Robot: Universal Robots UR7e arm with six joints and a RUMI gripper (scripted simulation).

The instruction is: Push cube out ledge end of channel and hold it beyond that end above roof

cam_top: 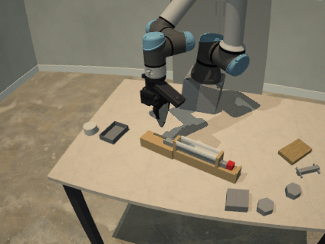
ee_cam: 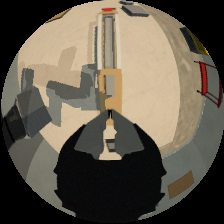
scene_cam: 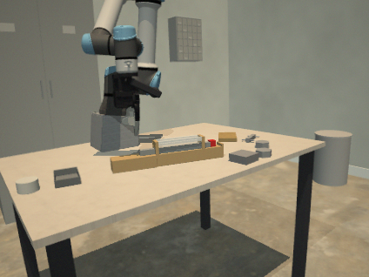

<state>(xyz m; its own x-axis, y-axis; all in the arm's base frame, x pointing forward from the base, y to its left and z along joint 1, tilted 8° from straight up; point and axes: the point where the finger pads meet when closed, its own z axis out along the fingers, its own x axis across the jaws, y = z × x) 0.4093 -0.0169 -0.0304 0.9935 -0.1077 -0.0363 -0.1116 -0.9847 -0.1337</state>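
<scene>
A long wooden channel [cam_top: 190, 155] lies on the table, with a clear roof over its middle [cam_top: 197, 148]. A red cube [cam_top: 230, 165] sits on the ledge at the channel's right end, outside the roof and just inside the raised lip. It also shows in the exterior view [scene_cam: 211, 142] and at the top of the wrist view [ee_cam: 107, 9]. A grey push bar [cam_top: 170, 142] lies in the channel at the left of the roof. My gripper [cam_top: 161, 120] is shut and empty, hanging in the air above the channel's left end.
A dark tray [cam_top: 113, 132] and a grey cylinder [cam_top: 90, 128] stand left of the channel. A wooden plate [cam_top: 294, 150], a small grey tool [cam_top: 307, 169], two hexagonal blocks [cam_top: 293, 190] and a grey square block [cam_top: 237, 199] lie at the right. The arm's base block [cam_top: 201, 94] stands behind.
</scene>
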